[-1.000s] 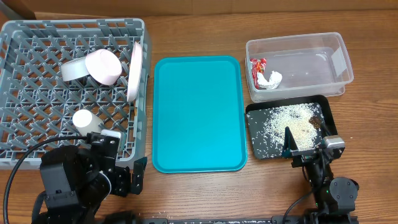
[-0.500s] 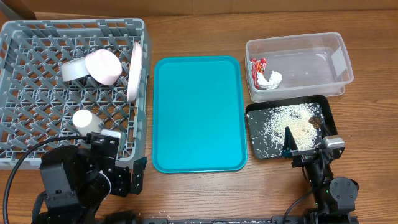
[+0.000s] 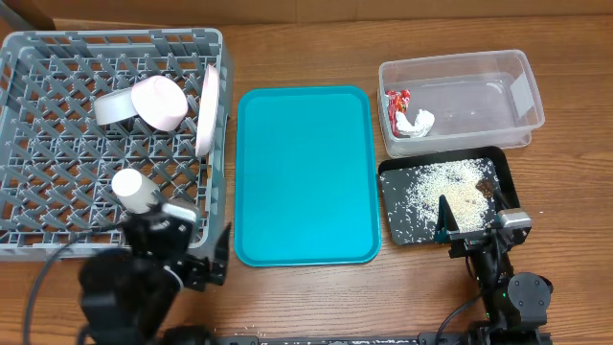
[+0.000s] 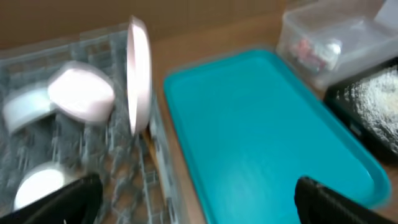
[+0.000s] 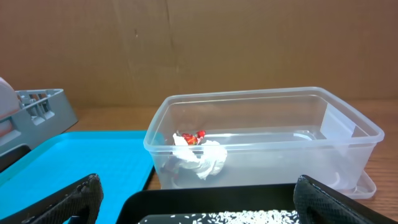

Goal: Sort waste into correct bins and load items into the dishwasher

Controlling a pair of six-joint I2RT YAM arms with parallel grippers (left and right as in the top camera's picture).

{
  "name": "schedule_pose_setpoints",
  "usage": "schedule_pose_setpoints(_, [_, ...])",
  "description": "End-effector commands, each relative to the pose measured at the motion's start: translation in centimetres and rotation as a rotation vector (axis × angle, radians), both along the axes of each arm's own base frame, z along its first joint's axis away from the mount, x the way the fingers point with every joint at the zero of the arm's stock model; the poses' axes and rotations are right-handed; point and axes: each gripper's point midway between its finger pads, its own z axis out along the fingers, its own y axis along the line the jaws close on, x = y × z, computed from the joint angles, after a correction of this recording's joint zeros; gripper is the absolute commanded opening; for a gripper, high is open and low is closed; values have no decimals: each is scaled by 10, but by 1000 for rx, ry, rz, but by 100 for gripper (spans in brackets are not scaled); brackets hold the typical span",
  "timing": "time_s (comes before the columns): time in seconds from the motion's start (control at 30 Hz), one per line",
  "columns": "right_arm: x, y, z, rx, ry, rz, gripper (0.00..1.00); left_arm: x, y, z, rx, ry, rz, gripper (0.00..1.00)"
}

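Observation:
The grey dish rack (image 3: 29, 57) at the left holds the upright white plate (image 3: 206, 110), pink bowl (image 3: 158, 101), grey-blue bowl (image 3: 113, 107) and white cup (image 3: 134, 187). The clear tub (image 3: 479, 91) holds the red wrapper (image 3: 397, 99) and white tissue (image 3: 418, 122). The black tray (image 3: 393, 225) holds rice grains (image 3: 436, 187) and a brown scrap (image 3: 486, 188). My left gripper (image 4: 199, 208) is open and empty, well above the rack's near right corner and the teal tray's edge. My right gripper (image 5: 199, 205) is open and empty over the black tray's near edge. The chopsticks are not in view.
The teal serving tray (image 3: 305, 172) lies between the rack and the two bins. In the left wrist view, which is blurred, the plate (image 4: 138, 74) and the teal tray (image 4: 261, 124) show. A cardboard wall stands behind the tub (image 5: 261, 124).
My left arm has shifted forward and turned toward the teal tray's near left corner. The right arm and all objects have not moved.

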Motion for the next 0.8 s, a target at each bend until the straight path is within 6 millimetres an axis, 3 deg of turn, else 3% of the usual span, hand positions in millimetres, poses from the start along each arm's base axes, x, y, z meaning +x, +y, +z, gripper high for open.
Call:
schedule_pose_setpoints(0.0, [0,0,-2,2,-5,-3,100,4,-8,-27,-41,-85,-21,100])
schedule_pose_setpoints(0.17, [0,0,-2,2,-5,-3,100,22,-11,-43,-115,-310,-18,100])
schedule_pose_setpoints(0.4, [0,0,-2,2,-5,-3,100,36,-5,-40,-122,-569,5,100])
schedule_pose_setpoints(0.7, [0,0,-2,2,-5,-3,100,40,-6,-94,-118,-363,14,100])
schedule_pose_setpoints(0.77, [0,0,-2,2,-5,-3,100,40,-6,-92,-117,-370,15,100])
